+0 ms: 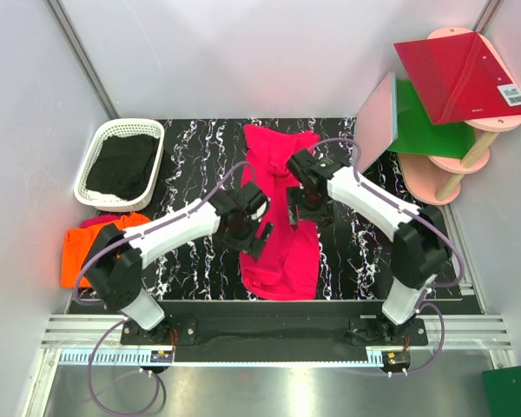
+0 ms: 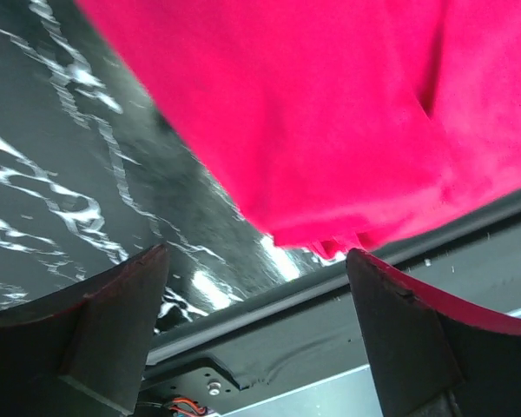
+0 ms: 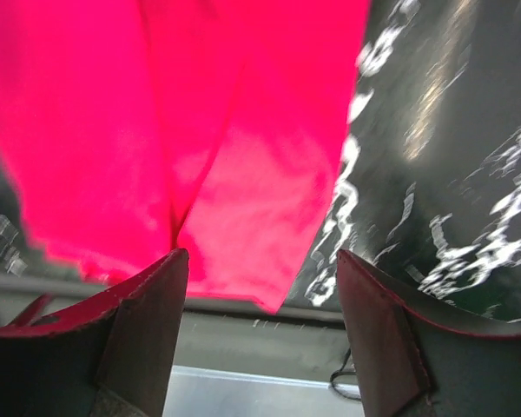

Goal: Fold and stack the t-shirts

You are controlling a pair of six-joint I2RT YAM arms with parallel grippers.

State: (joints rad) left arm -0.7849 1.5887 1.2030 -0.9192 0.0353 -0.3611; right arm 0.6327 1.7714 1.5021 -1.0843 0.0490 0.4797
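The hot pink t-shirt [image 1: 282, 252] lies as a long strip down the middle of the marbled tabletop [image 1: 200, 148], running from 12 o'clock to 6. Both hands hang over it with fingers spread and nothing between them: the left hand [image 1: 253, 224] at its 9 o'clock edge, the right hand [image 1: 302, 201] at its 3 o'clock edge. They are likely set there to take opposite sides for the next fold. The orange t-shirt [image 1: 80, 252] lies well apart at 8 o'clock, probably where the stack will go.

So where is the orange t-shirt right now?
Top view: the orange t-shirt lies at the table's left edge, just nearer the robot than the white basket, beside the left arm.
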